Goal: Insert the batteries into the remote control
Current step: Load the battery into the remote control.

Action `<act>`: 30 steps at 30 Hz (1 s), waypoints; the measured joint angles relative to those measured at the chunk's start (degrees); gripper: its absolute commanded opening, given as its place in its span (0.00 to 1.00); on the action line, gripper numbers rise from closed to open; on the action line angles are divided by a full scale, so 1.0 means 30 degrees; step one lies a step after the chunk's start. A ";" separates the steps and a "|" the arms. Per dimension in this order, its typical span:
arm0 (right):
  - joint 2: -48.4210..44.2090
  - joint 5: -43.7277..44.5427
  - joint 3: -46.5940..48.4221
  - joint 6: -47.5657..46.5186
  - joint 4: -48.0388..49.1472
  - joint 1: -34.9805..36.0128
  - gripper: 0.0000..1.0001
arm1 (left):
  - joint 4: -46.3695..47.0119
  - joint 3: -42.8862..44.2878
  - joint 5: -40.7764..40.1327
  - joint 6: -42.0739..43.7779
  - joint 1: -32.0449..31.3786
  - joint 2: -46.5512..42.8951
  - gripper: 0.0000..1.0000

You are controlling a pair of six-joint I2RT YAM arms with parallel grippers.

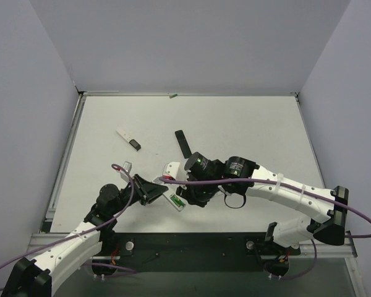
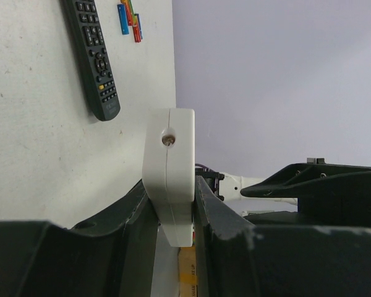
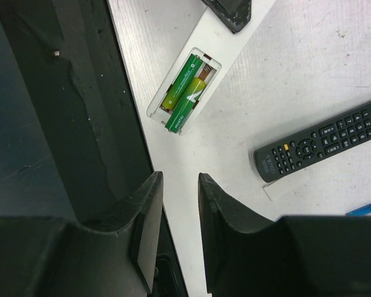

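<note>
The white remote control point(image 3: 205, 38) is held back-up above the table with its battery bay open. Two green batteries point(image 3: 184, 93) lie side by side in the bay. My left gripper point(image 2: 171, 185) is shut on the remote's point(image 2: 169, 162) sides, seen end-on; one of its dark fingers point(image 3: 230, 11) shows at the remote's far end. In the top view it point(image 1: 149, 189) grips the remote point(image 1: 171, 169) left of the bay point(image 1: 175, 200). My right gripper point(image 3: 179, 182) hovers just short of the bay, narrowly open with nothing between its fingers. More coloured batteries point(image 2: 130, 18) lie beyond.
A black remote point(image 1: 184, 143) with coloured buttons lies past the white one point(image 3: 324, 145) point(image 2: 93, 55). A thin white strip with a dark end point(image 1: 128, 137) lies to the back left. A small green item point(image 1: 172, 96) rests at the far edge.
</note>
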 measured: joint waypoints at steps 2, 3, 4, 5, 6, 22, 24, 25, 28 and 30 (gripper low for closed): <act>0.0000 -0.0175 -0.0270 -0.0306 0.0153 0.0022 0.21 | 0.0022 0.0000 0.0248 0.0066 0.0000 0.0240 0.00; 0.0000 -0.0226 -0.0335 -0.0430 0.0204 0.0015 0.21 | 0.0029 0.0000 0.0372 0.0124 0.0000 0.0372 0.00; 0.0000 -0.0313 -0.0379 -0.0561 0.0291 0.0015 0.21 | 0.0058 0.0000 0.0444 0.0160 0.0000 0.0459 0.00; 0.0000 -0.0357 -0.0393 -0.0634 0.0372 0.0015 0.21 | 0.0109 0.0000 0.0525 0.0204 0.0000 0.0554 0.00; 0.0000 -0.0415 -0.0401 -0.0721 0.0488 0.0022 0.21 | 0.0175 0.0000 0.0612 0.0262 0.0000 0.0670 0.00; 0.0911 -0.0947 -0.0699 -0.1486 0.1027 0.0583 0.23 | 0.1596 0.0000 0.1202 0.0517 0.0000 0.0882 0.00; 0.0911 -0.0991 -0.0729 -0.1632 0.1049 0.0670 0.23 | 0.1778 0.0000 0.1231 0.0532 0.0000 0.0882 0.00; 0.0911 -0.1027 -0.0729 -0.1698 0.1056 0.0678 0.23 | 0.1872 0.0000 0.1253 0.0546 0.0000 0.0882 0.00; 0.0911 -0.1158 -0.0765 -0.1814 0.1078 0.0685 0.23 | 0.2055 0.0000 0.1268 0.0576 0.0000 0.0860 0.00; 0.0911 -0.1195 -0.0838 -0.1865 0.1122 0.0699 0.23 | 0.2113 0.0000 0.1275 0.0590 0.0000 0.0838 0.00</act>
